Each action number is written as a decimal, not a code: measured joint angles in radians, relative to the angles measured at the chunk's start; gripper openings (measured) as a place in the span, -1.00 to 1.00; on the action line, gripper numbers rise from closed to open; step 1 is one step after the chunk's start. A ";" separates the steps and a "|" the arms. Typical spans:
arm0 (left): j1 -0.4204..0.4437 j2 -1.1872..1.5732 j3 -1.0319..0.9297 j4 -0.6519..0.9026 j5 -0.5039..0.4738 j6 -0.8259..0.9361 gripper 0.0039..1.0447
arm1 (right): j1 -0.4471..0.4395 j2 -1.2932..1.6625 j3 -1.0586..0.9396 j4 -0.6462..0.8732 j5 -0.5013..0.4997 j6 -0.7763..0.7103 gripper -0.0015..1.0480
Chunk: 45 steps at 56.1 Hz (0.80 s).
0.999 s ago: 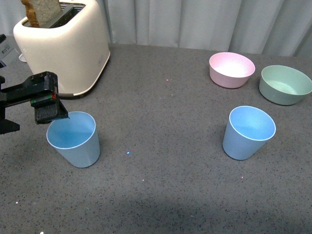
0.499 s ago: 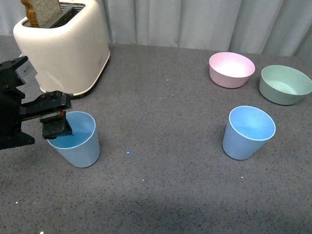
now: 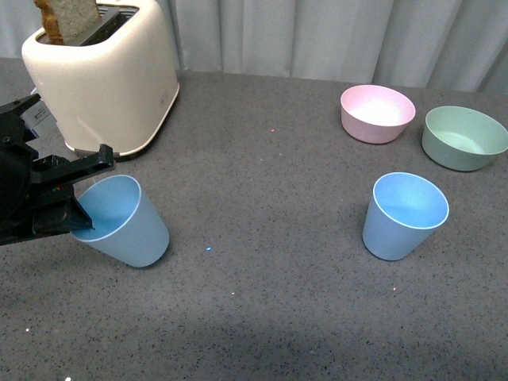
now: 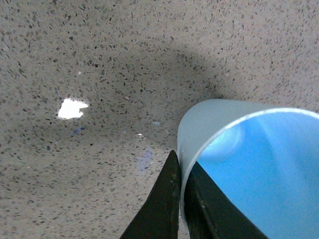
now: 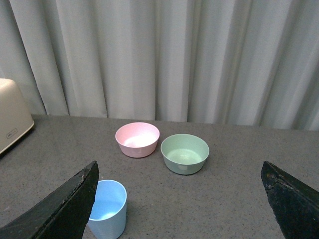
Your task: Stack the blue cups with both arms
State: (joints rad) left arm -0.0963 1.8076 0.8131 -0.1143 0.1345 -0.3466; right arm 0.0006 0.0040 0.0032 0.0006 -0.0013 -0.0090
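Observation:
One light blue cup (image 3: 127, 221) is at the left of the grey table, tilted with its mouth toward my left gripper (image 3: 77, 213). That gripper is shut on the cup's rim, one finger inside and one outside. In the left wrist view the two black fingers (image 4: 167, 199) pinch the cup's wall (image 4: 259, 164). The second blue cup (image 3: 403, 214) stands upright at the right; it also shows in the right wrist view (image 5: 107, 209). My right gripper (image 5: 179, 199) is open and empty, high above the table, away from that cup. It is out of the front view.
A cream toaster (image 3: 103, 71) with bread in its slot stands at the back left, close behind the left arm. A pink bowl (image 3: 377, 113) and a green bowl (image 3: 463, 137) sit at the back right, behind the second cup. A grey curtain hangs behind the table.
My left gripper came down onto the left cup's rim and closed on it. The cup, upright before, now tilts with its mouth toward the gripper. The right cup has not moved.

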 joint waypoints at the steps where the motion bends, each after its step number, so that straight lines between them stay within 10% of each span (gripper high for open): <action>1: 0.000 -0.003 0.000 -0.001 0.001 0.000 -0.94 | 0.000 0.000 0.000 0.000 0.000 0.000 0.81; 45: -0.317 0.126 0.231 -0.072 -0.126 -0.045 -0.94 | 0.000 0.000 0.000 0.000 0.000 0.000 0.81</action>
State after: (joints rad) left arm -0.4133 1.9339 1.0443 -0.1867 0.0090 -0.3920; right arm 0.0006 0.0040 0.0032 0.0006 -0.0013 -0.0090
